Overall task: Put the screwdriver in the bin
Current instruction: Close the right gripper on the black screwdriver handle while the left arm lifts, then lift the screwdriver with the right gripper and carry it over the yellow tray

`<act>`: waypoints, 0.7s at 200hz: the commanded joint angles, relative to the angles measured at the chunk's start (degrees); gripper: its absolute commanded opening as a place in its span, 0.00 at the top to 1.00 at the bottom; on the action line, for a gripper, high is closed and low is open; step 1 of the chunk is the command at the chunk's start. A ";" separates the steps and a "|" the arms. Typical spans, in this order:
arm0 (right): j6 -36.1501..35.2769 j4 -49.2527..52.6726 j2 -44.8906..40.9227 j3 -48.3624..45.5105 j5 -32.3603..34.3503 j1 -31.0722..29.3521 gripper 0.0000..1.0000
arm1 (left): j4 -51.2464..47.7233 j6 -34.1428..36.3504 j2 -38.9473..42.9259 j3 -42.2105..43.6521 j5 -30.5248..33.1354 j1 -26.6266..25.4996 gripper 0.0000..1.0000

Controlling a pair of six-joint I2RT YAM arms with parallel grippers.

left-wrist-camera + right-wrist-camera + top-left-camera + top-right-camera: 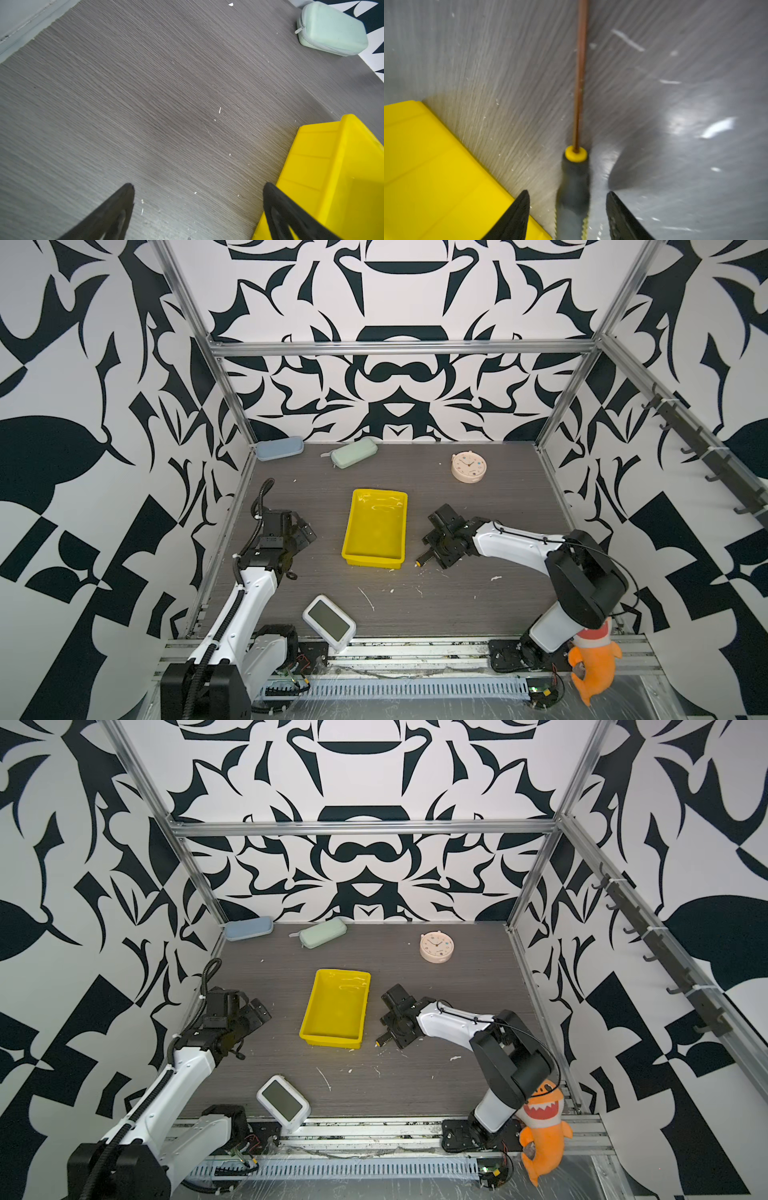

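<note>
1 clock [468, 466], green pouch [354, 452] behind bin [374, 531]

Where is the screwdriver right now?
In both top views the screwdriver lies on the table right of centre, just off the bin's near right corner, its handle between the right gripper's open fingers.

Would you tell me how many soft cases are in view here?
2: the blue case far back on the left; the green case just right of it, also at the back. None seems hidden.
</note>
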State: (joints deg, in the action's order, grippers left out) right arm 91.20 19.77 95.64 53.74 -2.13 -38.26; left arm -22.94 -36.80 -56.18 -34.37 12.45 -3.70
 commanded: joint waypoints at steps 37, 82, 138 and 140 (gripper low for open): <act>3.37 9.02 2.93 5.47 2.31 -1.28 0.64 | -0.79 -0.91 -1.85 -0.01 0.18 0.19 0.01; -0.35 11.72 -0.41 7.63 9.55 -1.24 0.79 | -1.65 -0.91 -4.06 -1.13 0.41 0.19 0.01; -27.55 11.57 2.05 32.09 30.62 -10.45 0.84 | -1.93 -1.51 -0.18 0.32 2.06 0.19 0.01; -28.44 10.90 2.33 32.65 30.39 -10.90 0.84 | -1.85 -1.52 -0.05 0.37 2.06 0.19 0.01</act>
State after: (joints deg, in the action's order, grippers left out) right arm 78.41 35.35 98.02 78.35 18.15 -43.20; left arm -23.44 -37.12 -58.78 -34.37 13.06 -3.70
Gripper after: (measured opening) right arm 0.264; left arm 0.993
